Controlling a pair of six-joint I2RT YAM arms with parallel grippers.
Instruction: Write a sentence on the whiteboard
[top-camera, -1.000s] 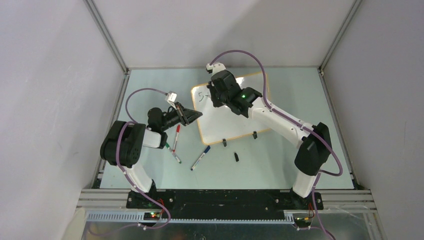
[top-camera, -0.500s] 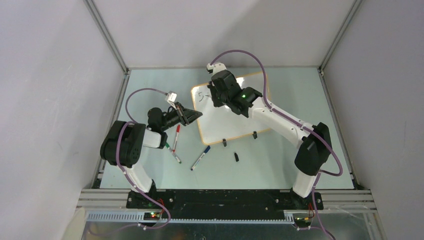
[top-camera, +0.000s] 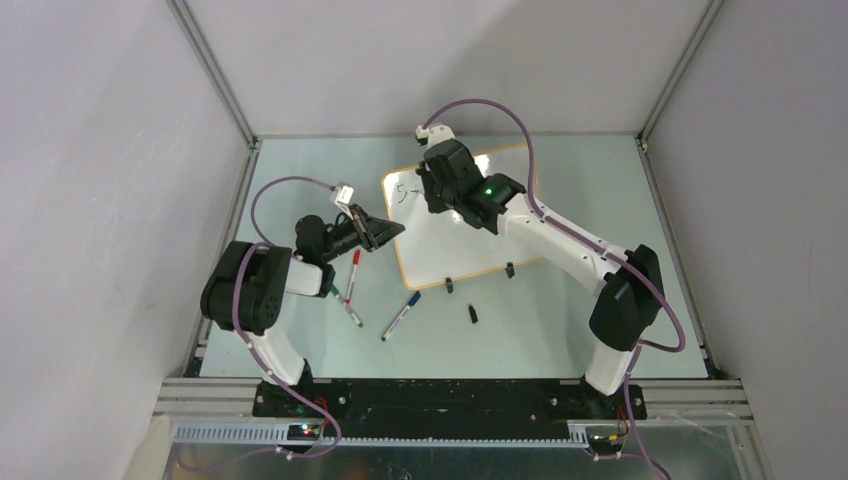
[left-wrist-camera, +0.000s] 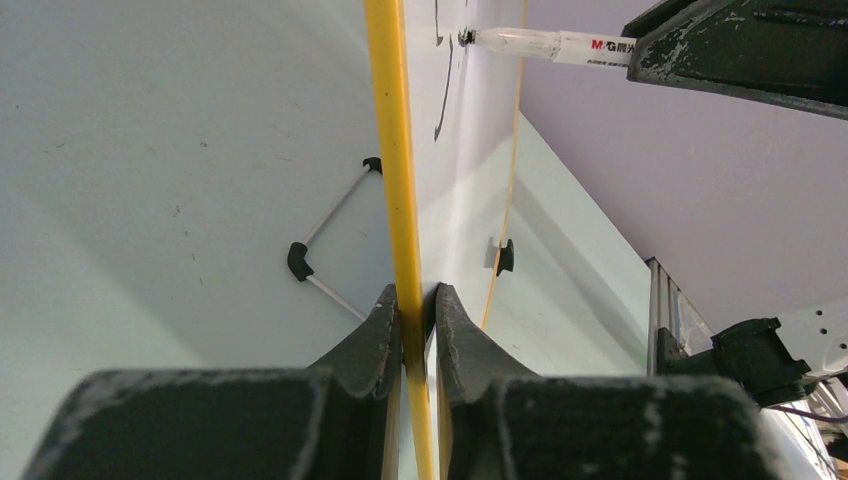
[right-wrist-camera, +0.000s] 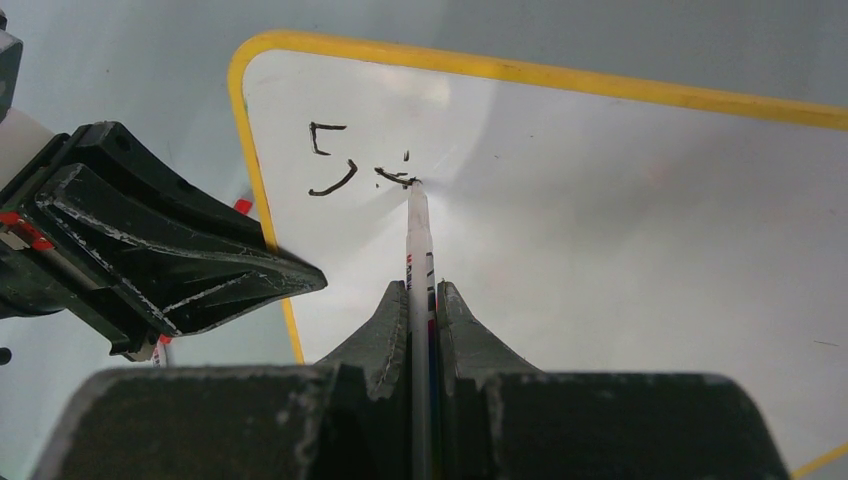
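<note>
We are steadying the whiteboard (right-wrist-camera: 600, 250), left hand (left-wrist-camera: 418, 300) pinching its rim, while our right hand (right-wrist-camera: 423, 295) is gripping the marker (right-wrist-camera: 418, 235) to write.

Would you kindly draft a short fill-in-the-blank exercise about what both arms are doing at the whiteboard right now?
1. The left claw is shut on the whiteboard's yellow ____.
2. The right claw holds a ____, its tip pressed on the board.
3. The ink of the sentence begun there is ____.
Missing words: rim; marker; black.
</note>
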